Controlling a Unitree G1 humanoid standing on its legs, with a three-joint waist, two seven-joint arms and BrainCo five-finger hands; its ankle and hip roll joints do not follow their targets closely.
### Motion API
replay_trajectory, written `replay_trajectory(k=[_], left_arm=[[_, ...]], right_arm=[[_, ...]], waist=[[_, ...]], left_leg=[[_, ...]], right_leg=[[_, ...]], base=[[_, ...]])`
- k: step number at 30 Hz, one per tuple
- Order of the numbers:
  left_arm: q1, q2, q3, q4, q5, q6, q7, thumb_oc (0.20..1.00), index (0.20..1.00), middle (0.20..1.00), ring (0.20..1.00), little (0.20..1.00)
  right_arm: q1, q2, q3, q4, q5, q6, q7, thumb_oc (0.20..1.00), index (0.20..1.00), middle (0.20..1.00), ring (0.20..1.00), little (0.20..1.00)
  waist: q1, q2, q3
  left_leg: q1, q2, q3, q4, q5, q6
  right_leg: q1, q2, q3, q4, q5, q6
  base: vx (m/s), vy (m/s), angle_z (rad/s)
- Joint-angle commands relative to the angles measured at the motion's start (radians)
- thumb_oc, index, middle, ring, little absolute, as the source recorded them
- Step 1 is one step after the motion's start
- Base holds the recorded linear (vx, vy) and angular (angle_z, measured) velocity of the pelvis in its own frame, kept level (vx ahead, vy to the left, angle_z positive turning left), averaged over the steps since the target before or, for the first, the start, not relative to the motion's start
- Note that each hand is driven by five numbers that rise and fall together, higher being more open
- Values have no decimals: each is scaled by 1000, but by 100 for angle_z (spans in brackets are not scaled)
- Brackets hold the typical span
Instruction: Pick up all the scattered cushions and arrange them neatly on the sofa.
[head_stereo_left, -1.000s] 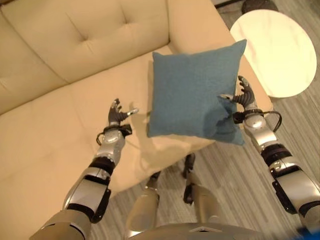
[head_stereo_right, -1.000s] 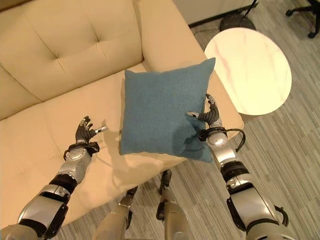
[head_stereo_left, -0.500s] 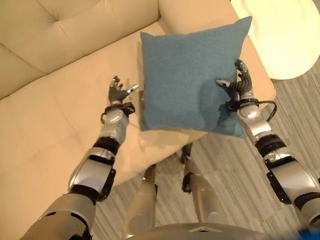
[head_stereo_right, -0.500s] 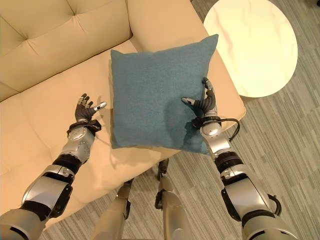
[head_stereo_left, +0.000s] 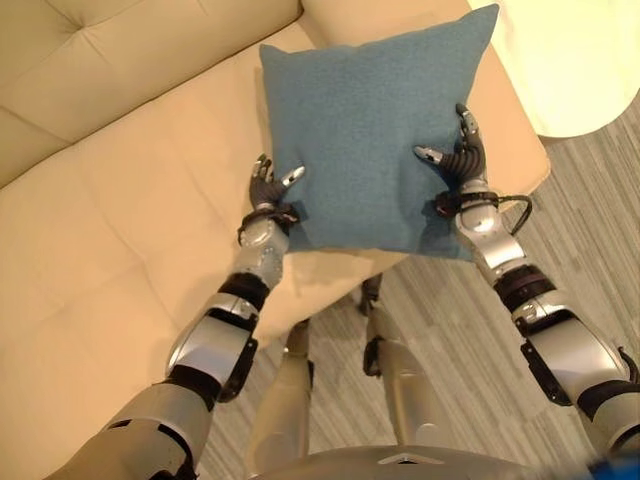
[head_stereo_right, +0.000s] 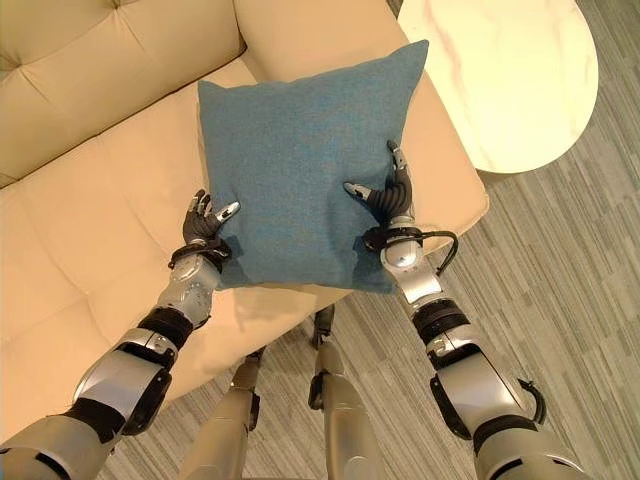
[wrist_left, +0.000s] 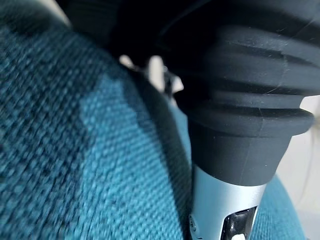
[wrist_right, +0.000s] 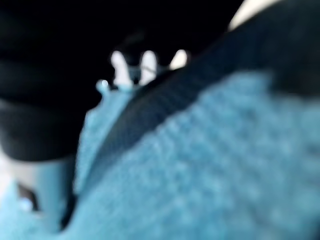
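A square teal-blue cushion lies flat between my two hands on the right end of the cream sofa. My right hand rests open against its lower right part, thumb on the top face and the fabric dented round it. At the lower left edge my left hand rests against the cushion with fingers straight and thumb spread. Teal weave lies right against the left wrist camera, and blue cloth lies just as near in the right wrist view.
The sofa's tufted backrest runs along the top left and its armrest lies behind the cushion. A round white marble-look side table stands just right of the armrest on grey striped floor.
My left hand has swung right from the bare seat to the cushion's lower left edge. The right hand has stayed nearly in place, and the camera has tipped down.
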Motion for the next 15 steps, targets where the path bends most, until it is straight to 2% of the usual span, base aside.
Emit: replay_trajectory(k=[1, 2, 3, 4, 5, 6, 15], left_arm=[[-81, -89, -60, -43, -12, -42, -10, 1000, 1000, 1000, 1000, 1000], [-80, -94, -63, -56, -11, -46, -10, 1000, 1000, 1000, 1000, 1000], [-80, -97, -64, -66, -11, -48, -12, 730, 730, 730, 730, 730], [-77, -100, -62, -77, -14, -52, -11, 536, 536, 536, 536, 536], [-76, -100, -62, -77, -14, -52, -11, 454, 454, 454, 454, 454], [-75, -102, -56, -89, -21, -58, -10, 200, 200, 200, 200, 200], [-37, -88, 12, -194, -63, -107, -2, 200, 200, 200, 200, 200]], right_arm=[[-10, 106, 29, -11, 7, -14, 31, 1000, 1000, 1000, 1000, 1000], [-5, 110, 30, -13, 13, -18, 36, 614, 614, 614, 614, 614], [-3, 115, 30, -12, 21, -23, 43, 200, 200, 200, 200, 200], [4, 122, 27, -13, 29, -27, 46, 200, 200, 200, 200, 200], [5, 122, 27, -13, 29, -27, 46, 200, 200, 200, 200, 200], [13, 124, 27, -18, 34, -32, 50, 200, 200, 200, 200, 200], [62, 117, 2, -64, 16, -46, 65, 200, 200, 200, 200, 200]], waist=[[26, 44, 47], [26, 45, 48], [27, 47, 49], [27, 48, 50], [27, 48, 50], [28, 49, 51], [34, 71, 25]], left_leg=[[40, 21, -13, -74, 31, -79], [42, 21, -13, -74, 31, -79], [45, 22, -12, -74, 31, -80], [48, 22, -13, -74, 31, -81], [48, 22, -13, -74, 31, -81], [52, 23, -12, -74, 31, -82], [111, 24, -6, -74, 21, -84]], right_leg=[[52, 6, -11, 60, -94, 143], [55, 6, -11, 59, -94, 143], [58, 6, -11, 58, -92, 143], [62, 6, -12, 55, -93, 143], [63, 6, -12, 54, -92, 143], [68, 6, -14, 53, -93, 143], [146, 6, -29, 40, -106, 138]], base=[[0, 0, 0], [0, 0, 0], [0, 0, 0], [0, 0, 0], [0, 0, 0], [0, 0, 0], [-1, -36, 1]])
